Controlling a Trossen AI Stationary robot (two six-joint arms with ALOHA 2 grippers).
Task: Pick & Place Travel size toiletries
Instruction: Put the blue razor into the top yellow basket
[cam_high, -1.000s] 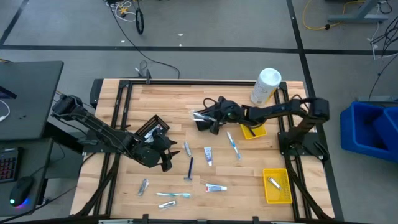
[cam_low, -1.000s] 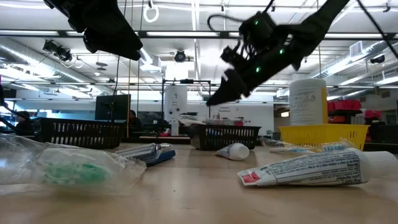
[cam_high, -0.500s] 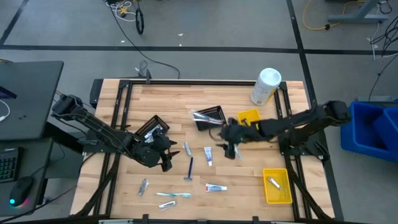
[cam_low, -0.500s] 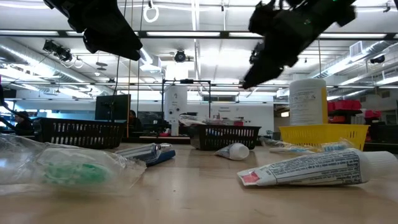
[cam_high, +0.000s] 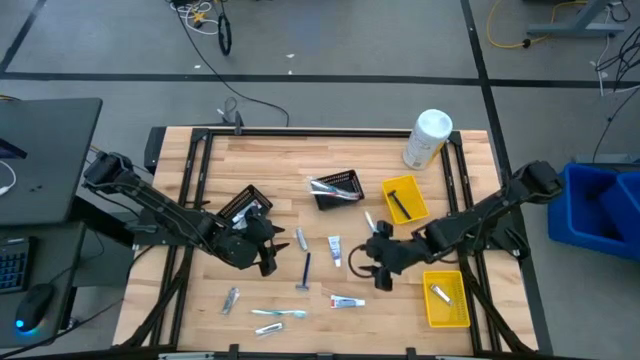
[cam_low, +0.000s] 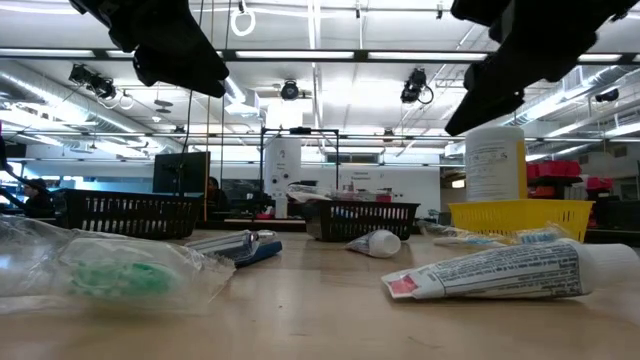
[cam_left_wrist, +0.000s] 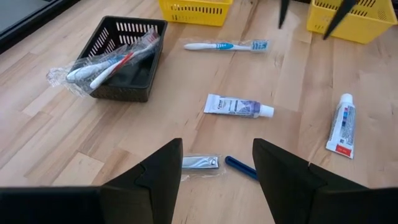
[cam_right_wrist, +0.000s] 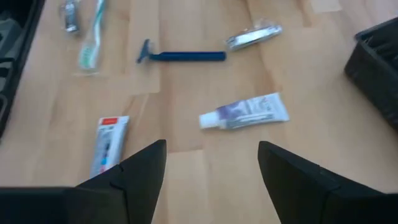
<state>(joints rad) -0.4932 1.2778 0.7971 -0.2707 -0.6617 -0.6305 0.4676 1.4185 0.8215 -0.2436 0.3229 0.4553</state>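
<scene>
Small toiletries lie flat on the wooden table: a white-purple toothpaste tube (cam_high: 335, 250) (cam_right_wrist: 245, 112), a blue razor (cam_high: 306, 270), a silvery packet (cam_high: 300, 238) (cam_left_wrist: 200, 163), a red-ended tube (cam_high: 347, 301) and a wrapped toothbrush (cam_high: 280, 314). My right gripper (cam_high: 363, 262) (cam_right_wrist: 211, 180) hovers open just right of the white-purple tube, above the table. My left gripper (cam_high: 272, 248) (cam_left_wrist: 217, 180) hangs open left of the packet, holding nothing.
A black mesh basket (cam_high: 338, 188) holds wrapped toothbrushes; another basket (cam_high: 243, 205) sits by the left arm. One yellow tray (cam_high: 404, 198) holds a dark razor, and a second tray (cam_high: 445, 298) holds a small item. The white canister (cam_high: 428, 138) stands at the far right.
My right gripper has swept from over the centre black basket toward the table's near edge, passing the far yellow tray, and now hovers beside the toothpaste tubes. The toiletries on the table have not moved.
</scene>
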